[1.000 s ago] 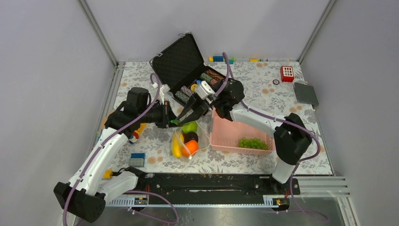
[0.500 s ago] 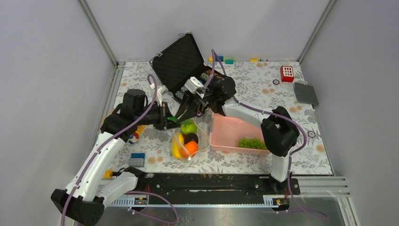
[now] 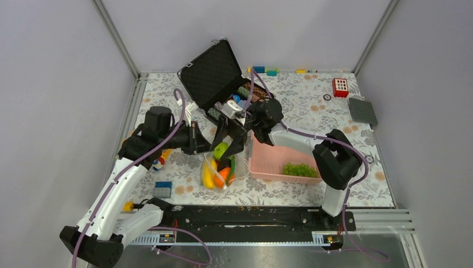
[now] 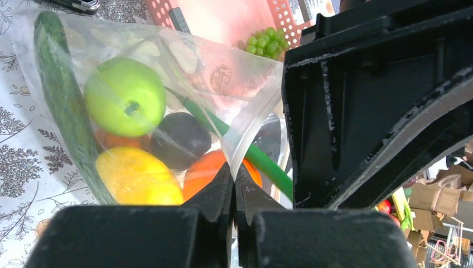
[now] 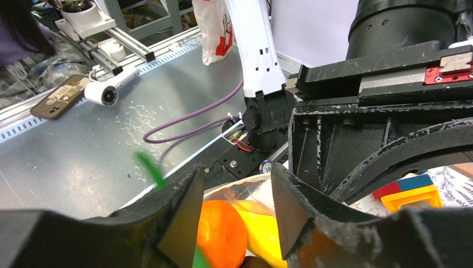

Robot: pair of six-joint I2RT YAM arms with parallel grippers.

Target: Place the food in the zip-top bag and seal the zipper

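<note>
While left pincer (image 4: 234, 176) pinches the zip-top bag (image 4: 223, 78), right pincer (image 5: 237, 187) gapes; apparently above it.

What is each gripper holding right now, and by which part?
Left gripper pinches the zip-top bag at its mouth edge; right gripper is open, holding nothing.

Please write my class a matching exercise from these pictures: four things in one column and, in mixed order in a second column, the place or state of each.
Column one:
1. green grapes
2. green apple
3. left gripper
4. black case

Column two:
A. shut on the edge of the zip-top bag
B. in the pink basket
C. standing with its lid open
D. inside the zip-top bag

Pairs: 1-B, 2-D, 3-A, 4-C
</note>
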